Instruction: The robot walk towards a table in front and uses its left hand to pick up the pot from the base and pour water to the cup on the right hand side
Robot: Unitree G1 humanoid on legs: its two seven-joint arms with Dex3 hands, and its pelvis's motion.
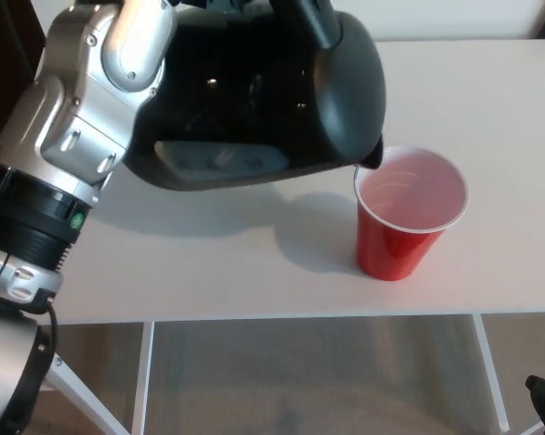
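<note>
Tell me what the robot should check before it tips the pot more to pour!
1. Pot held up off the table by the left arm: ok.
2. Spout at the cup's near rim: ok, though barely over the opening.
3. Cup upright on the table: ok.
4. Cup has room for water: ok, it looks empty.
5. Left hand's hold on the handle: cannot tell, mostly hidden.
6. Water coming out: cannot tell, no stream shows.
</note>
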